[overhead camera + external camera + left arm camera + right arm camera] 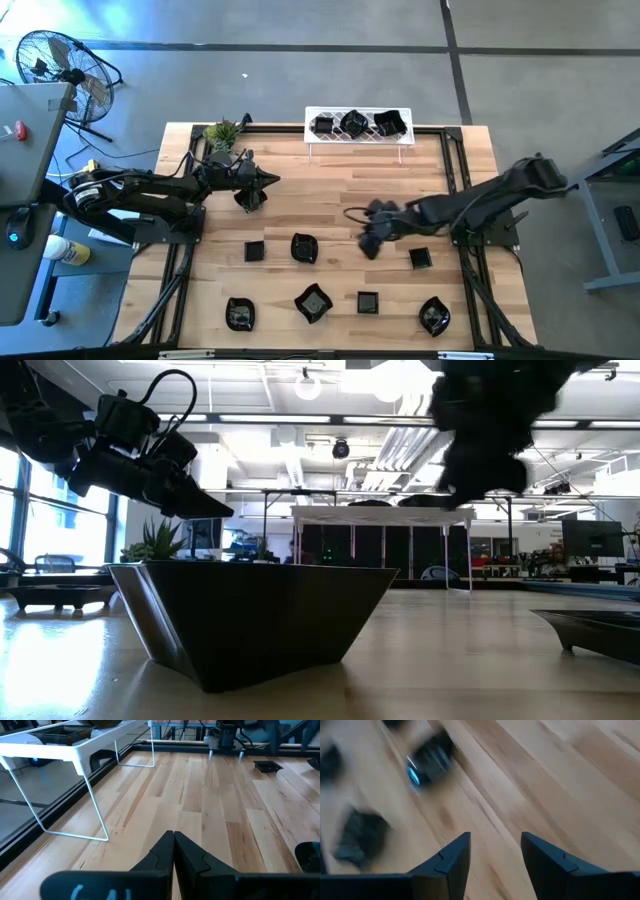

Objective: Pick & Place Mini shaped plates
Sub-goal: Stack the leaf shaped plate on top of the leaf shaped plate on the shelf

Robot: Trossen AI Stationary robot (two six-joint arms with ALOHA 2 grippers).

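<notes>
Counter (330,195) — light wood planks with a dark frame along both side edges. Resting directly on it: seven mini shaped plates (303,247) in two loose rows across the near half, a white wire rack (358,140) on thin legs at the far edge — three more black plates sit on it — and a small green plant (222,133) at the far left corner

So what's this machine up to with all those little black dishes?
Two robot arms are moving mini shaped plates from the wooden table onto a white wire rack. Three plates sit in the rack; seven lie on the table. The right tool is open and empty above the table's middle. The left tool waits shut near the small green plant.
</notes>
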